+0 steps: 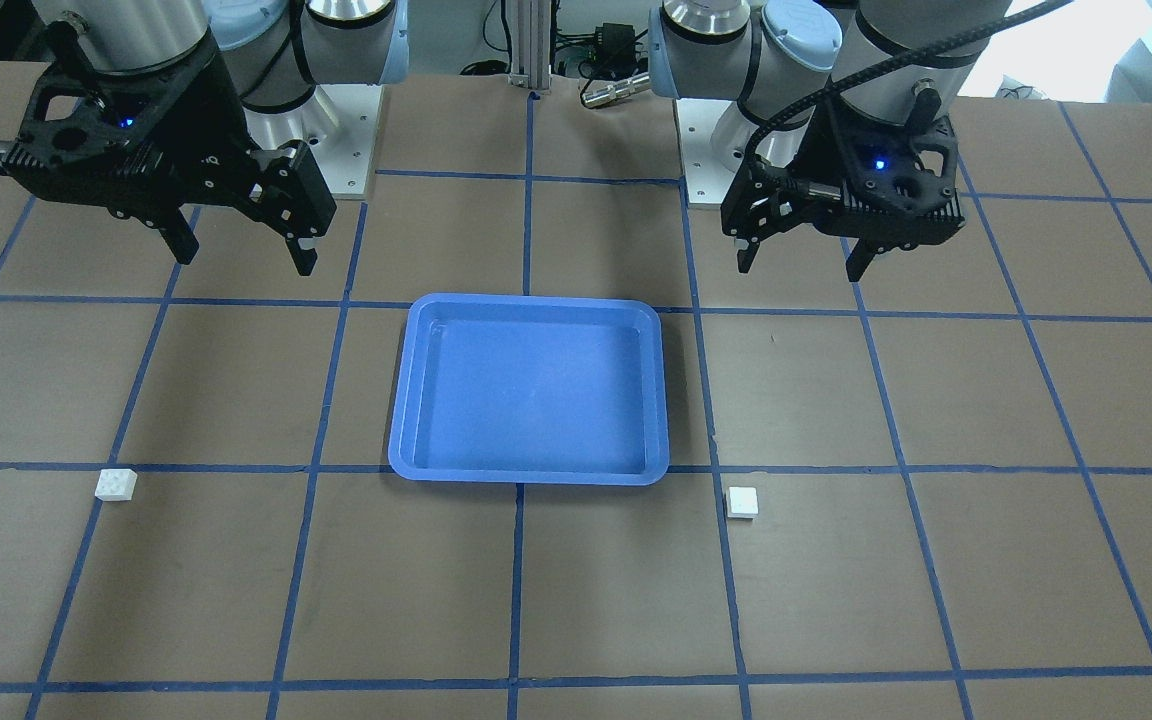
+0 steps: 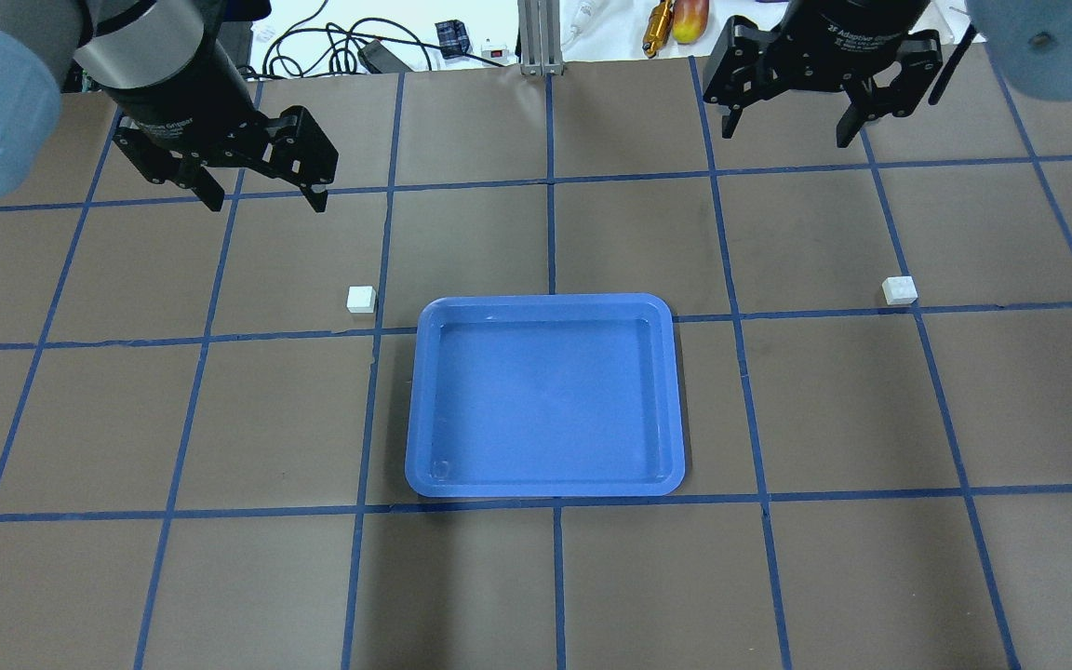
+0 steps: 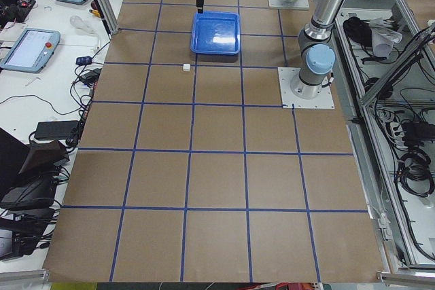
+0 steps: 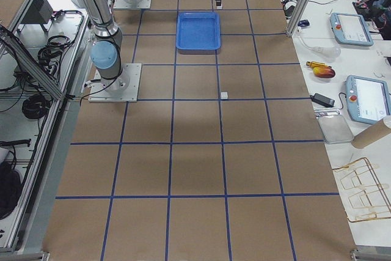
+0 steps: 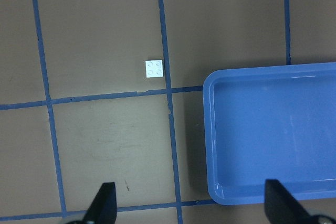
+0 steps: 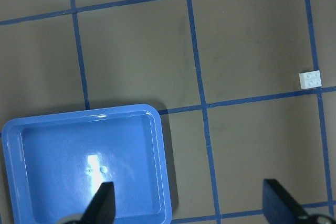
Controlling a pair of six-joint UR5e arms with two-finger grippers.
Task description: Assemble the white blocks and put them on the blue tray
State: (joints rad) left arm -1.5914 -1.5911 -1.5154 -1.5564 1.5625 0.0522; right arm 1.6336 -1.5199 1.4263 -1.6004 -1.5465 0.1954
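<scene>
The blue tray (image 2: 545,302) lies empty at mid-table; it also shows in the front view (image 1: 531,390). One white block (image 2: 361,298) sits on the table just off the tray's far-left corner, also in the front view (image 1: 742,502) and the left wrist view (image 5: 154,68). The other white block (image 2: 899,290) sits far to the right, also in the front view (image 1: 116,485) and the right wrist view (image 6: 311,79). My left gripper (image 2: 264,197) hangs open and empty beyond the left block. My right gripper (image 2: 787,135) hangs open and empty beyond the right block.
The brown table carries a blue tape grid. Cables, a power supply and small tools (image 2: 676,23) lie past the far edge. The arm base plates (image 1: 336,140) are bolted near the robot. Teach pendants (image 4: 351,29) rest on the side benches.
</scene>
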